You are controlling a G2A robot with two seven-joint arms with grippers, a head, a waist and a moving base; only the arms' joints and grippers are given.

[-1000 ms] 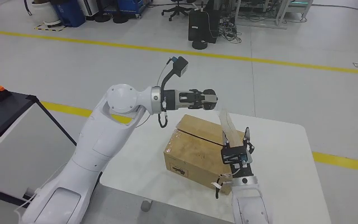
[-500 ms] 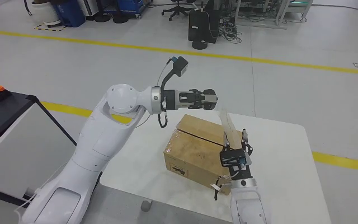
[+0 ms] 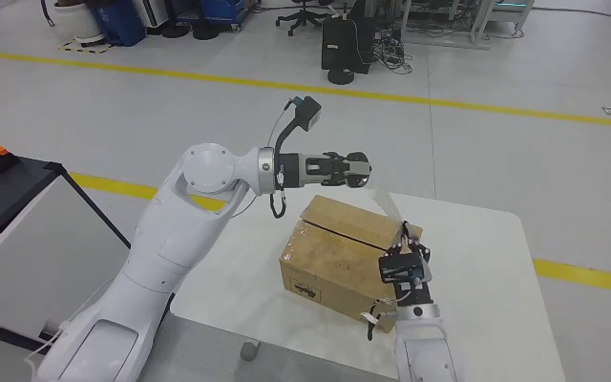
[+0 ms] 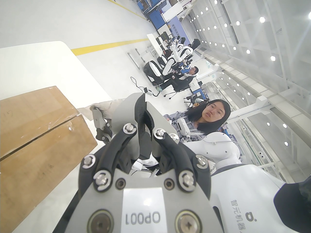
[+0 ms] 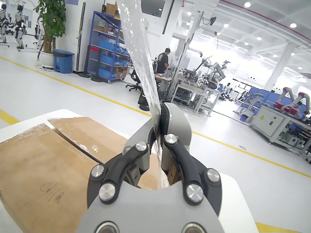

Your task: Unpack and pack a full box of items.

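- The cardboard box [image 3: 334, 253] sits mid-frame in the top view on the white table [image 3: 477, 286]. Its 2 top flaps are closed along a diagonal seam.
- The right gripper [image 5: 159, 120] is clenched on a strip of clear tape [image 5: 138, 49] at the box's right edge. From there the strip rises toward the upper middle of the top view.
- The left gripper [image 3: 363, 170] hangs just above the box in the frame, fingers pressed together. I cannot tell whether they pinch the strip's upper end.
- The tape looks thin, limp and sticky. It will likely curl and cling, so it is best kept taut and pulled away from the box.
- The box looks stiff and may be heavy if full. To open it, take hold at the flap edges; to shift it, grip 2 opposite sides.
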